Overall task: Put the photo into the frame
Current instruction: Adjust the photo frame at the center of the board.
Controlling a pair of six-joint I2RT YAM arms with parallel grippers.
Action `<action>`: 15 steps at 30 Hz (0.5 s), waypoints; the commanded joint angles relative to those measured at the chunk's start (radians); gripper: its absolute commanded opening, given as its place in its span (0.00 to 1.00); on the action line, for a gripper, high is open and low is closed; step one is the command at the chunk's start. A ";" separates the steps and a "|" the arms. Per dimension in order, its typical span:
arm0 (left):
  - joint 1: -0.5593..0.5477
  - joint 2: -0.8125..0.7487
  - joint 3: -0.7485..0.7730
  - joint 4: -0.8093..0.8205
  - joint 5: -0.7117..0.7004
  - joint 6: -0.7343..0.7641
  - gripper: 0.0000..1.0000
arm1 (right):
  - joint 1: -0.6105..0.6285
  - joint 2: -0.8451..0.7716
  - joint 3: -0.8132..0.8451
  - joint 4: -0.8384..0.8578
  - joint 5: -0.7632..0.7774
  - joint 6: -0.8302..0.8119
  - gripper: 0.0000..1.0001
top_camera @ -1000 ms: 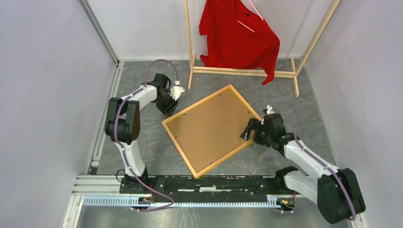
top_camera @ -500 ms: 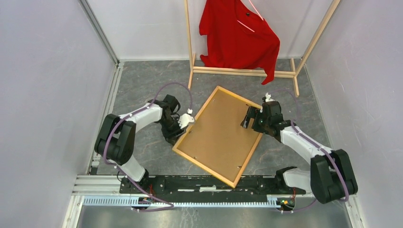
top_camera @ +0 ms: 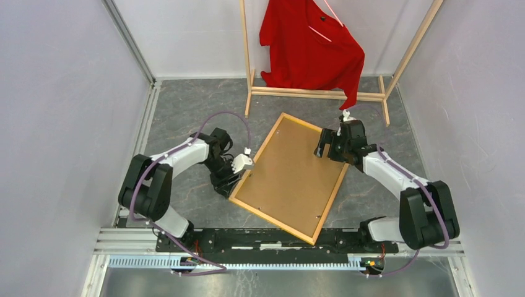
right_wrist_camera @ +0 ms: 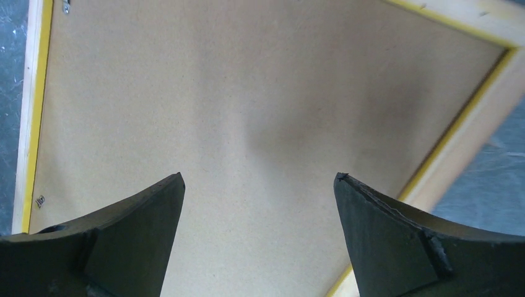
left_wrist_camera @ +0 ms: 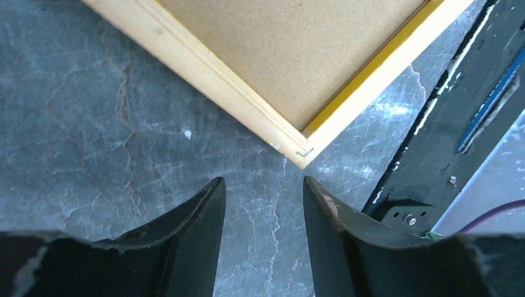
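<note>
Nearest the arms' bases, the frame [top_camera: 271,220] lies face down and skewed on the grey worktop [top_camera: 186,111], one corner pointing toward the rail. Its pale wood back is up, and a sliver of yellow shows along the inner lip. A brown backing board [top_camera: 291,176] fills it. Small metal clips [right_wrist_camera: 38,201] sit at the board's edge.

The photo shows in no view. Whether it lies under the board cannot be told.

The left jaws are partly spread and pinch nothing. They hover low over bare worktop just off the frame's left corner, apart from it in the wrist view. Farther back, the right jaws are spread wide above the board near the frame's far right side, also holding nothing.

The frame looks thin, stiff and light, so it is likely to slide or swing on the smooth surface if pushed at one end. A grip on the rim by both arms at opposite sides should steady it. A print that size would bend and crease easily, so it is best taken by an edge.

Behind stands a wooden rack [top_camera: 316,93] with a red shirt [top_camera: 309,49].
</note>
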 commanded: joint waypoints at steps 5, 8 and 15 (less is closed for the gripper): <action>0.129 0.018 0.205 -0.067 0.162 -0.001 0.56 | 0.001 -0.234 -0.083 0.057 -0.110 -0.005 0.86; 0.129 0.108 0.276 -0.041 0.245 -0.086 0.53 | 0.078 -0.255 -0.151 0.188 -0.186 0.074 0.78; 0.128 0.235 0.271 0.030 0.322 -0.155 0.46 | 0.342 -0.159 -0.190 0.436 -0.161 0.220 0.75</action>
